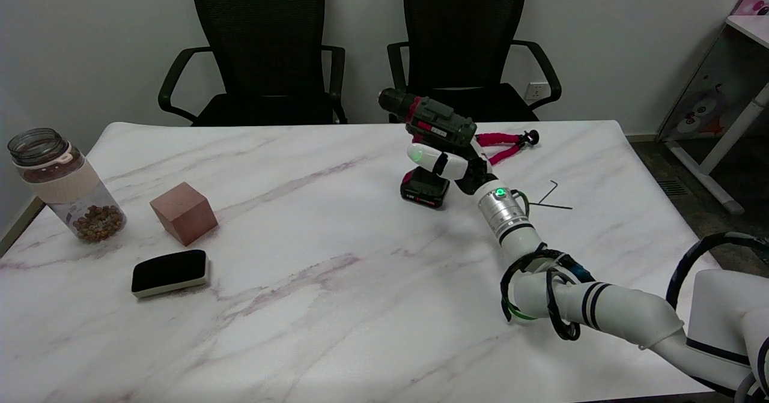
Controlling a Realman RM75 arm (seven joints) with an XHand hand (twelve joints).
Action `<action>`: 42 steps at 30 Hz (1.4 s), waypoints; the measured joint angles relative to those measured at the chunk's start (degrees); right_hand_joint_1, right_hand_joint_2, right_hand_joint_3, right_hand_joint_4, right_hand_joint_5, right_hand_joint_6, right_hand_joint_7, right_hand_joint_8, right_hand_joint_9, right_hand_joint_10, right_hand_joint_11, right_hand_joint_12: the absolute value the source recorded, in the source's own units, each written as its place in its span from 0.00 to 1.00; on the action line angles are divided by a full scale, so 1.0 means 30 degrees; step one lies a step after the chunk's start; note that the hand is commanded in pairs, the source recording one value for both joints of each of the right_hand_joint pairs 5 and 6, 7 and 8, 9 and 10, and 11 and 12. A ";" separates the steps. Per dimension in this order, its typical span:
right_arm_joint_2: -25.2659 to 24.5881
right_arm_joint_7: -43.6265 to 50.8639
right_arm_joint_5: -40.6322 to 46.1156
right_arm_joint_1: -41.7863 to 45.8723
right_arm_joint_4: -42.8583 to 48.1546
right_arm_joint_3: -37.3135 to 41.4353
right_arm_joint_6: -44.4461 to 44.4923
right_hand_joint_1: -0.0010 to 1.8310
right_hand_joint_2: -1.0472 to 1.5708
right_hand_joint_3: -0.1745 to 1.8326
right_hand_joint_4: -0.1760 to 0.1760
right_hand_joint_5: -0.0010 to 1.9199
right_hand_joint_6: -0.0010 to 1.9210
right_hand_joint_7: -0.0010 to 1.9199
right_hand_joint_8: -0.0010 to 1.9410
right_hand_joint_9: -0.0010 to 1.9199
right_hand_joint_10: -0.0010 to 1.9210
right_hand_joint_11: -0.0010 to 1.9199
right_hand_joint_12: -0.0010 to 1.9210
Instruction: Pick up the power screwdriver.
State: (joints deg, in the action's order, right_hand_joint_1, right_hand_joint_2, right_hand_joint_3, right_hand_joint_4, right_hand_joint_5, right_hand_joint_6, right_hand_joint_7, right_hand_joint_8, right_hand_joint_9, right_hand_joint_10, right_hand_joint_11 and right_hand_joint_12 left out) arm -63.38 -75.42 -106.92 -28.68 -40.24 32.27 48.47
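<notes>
The power screwdriver (pixel 429 128) is found at the far centre-right of the marble table (pixel 336 307), standing on its battery base (pixel 425 189), body on top, chuck pointed to the picture's left and slightly away. The body's long axis is seen running roughly left-right across the view; the handle runs down from it to the base.

The right hand (pixel 452 164) is open around the handle, between body and battery, reached in from the lower right. Its white finger is seen stretched out straight past the near side of the grip. The hand is judged to be not closed on the tool; whether the base has left the table cannot be told, though it appears touching or just above it. The coming move is judged to turn on closing the hand before a straight upward lift, since the heavy body sits above the grasp and could tip toward the chuck.

Containers: a clear jar (pixel 63 185) at far left, lid off, brown pellets filling only its bottom.

Also noted: a reddish cube (pixel 184 212), a black eraser (pixel 170 272), a pink mini tripod (pixel 506 144) just behind the hand, a hex key (pixel 550 197) to its right.
</notes>
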 measured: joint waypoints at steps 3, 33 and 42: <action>-0.0004 0.0004 0.0014 -0.0034 0.0001 -0.0007 -0.0079 0.55 0.44 0.48 0.71 0.10 0.10 0.10 0.10 0.27 0.27 0.27 0.27; -0.0040 0.0031 0.0188 -0.0298 0.0145 0.0055 -0.0719 0.55 0.57 0.53 0.70 0.22 0.22 0.22 0.22 0.70 0.70 0.66 0.66; -0.0117 0.0022 0.0229 -0.0431 0.0295 0.0103 -0.0934 0.54 0.61 0.51 0.71 0.52 0.52 0.52 0.51 0.78 0.78 0.68 0.68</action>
State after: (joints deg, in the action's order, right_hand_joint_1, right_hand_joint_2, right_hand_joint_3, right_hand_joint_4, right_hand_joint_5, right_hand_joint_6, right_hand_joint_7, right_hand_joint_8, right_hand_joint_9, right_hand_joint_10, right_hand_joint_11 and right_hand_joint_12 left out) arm -63.73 -75.35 -106.23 -29.97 -39.35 32.58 45.66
